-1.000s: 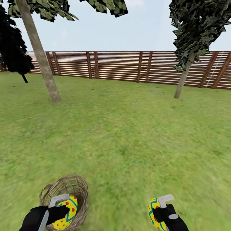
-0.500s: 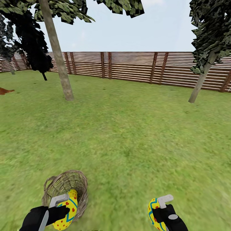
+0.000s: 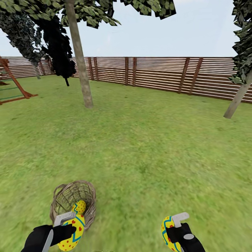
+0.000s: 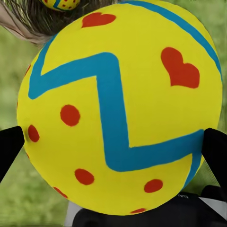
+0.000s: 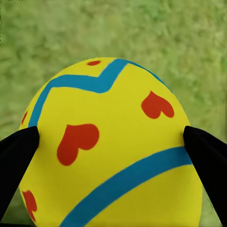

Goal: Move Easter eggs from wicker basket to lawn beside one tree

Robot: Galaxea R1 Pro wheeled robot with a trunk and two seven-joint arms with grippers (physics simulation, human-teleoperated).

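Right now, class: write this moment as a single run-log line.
left gripper: shut on egg | right gripper: shut on second egg | wicker basket: third egg inside | tree: ahead, across lawn

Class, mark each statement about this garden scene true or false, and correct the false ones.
1. The left end effector grips an Easter egg. True.
2. The right end effector is empty. False: it grips a second egg.
3. The wicker basket is empty. False: a third egg lies in it.
4. The basket stands on the lawn. True.
5. The slanted-trunk tree stands right beside the basket. False: it is far off across the grass, near the fence.
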